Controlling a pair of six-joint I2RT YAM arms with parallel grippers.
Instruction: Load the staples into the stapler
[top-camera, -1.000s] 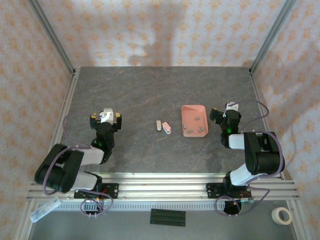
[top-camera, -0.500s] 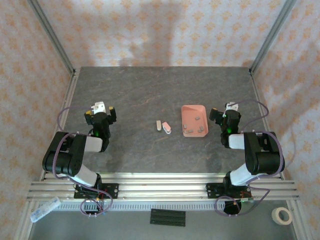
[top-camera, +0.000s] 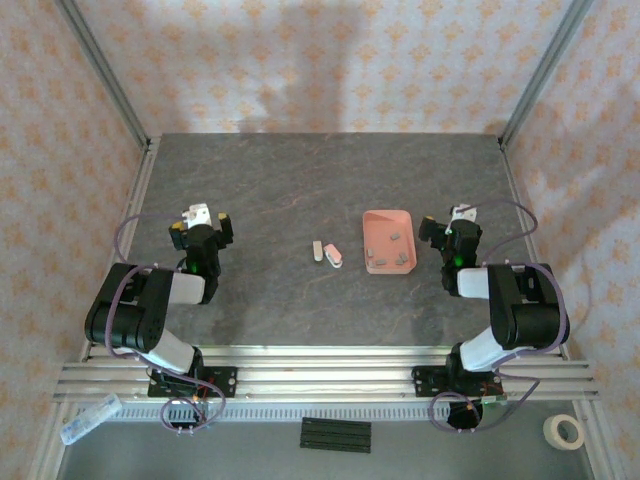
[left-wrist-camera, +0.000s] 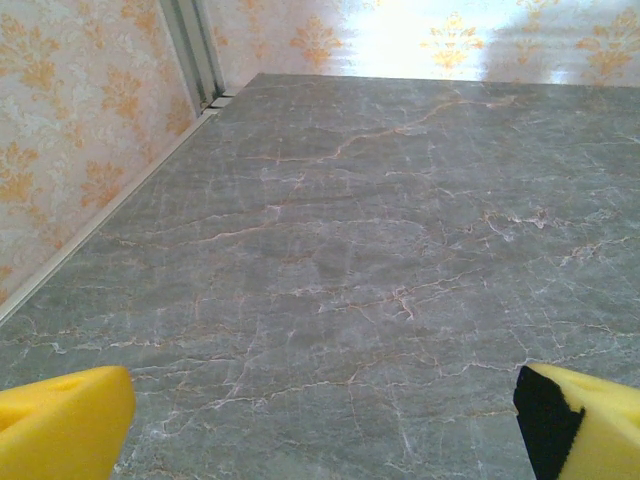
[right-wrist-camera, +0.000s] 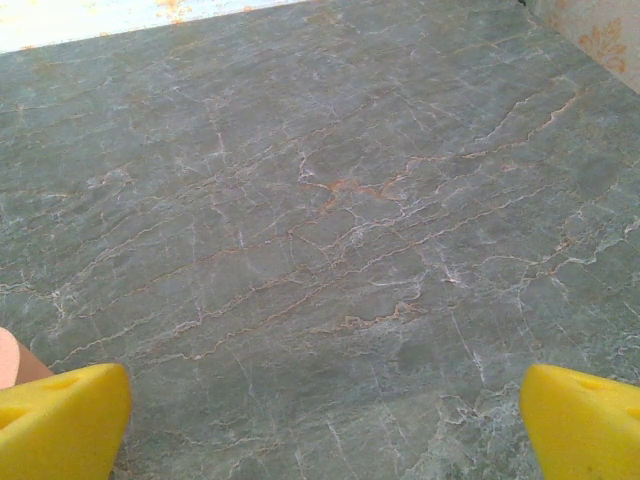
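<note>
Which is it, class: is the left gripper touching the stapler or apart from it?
Apart. The top view shows the left gripper far left of the stapler, bare table between them.

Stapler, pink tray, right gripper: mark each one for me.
stapler (top-camera: 334, 256), top external view, middle of its pale-pink body.
pink tray (top-camera: 367, 240), top external view, its left wall.
right gripper (right-wrist-camera: 322, 428), right wrist view, midway between its yellow fingertips.
</note>
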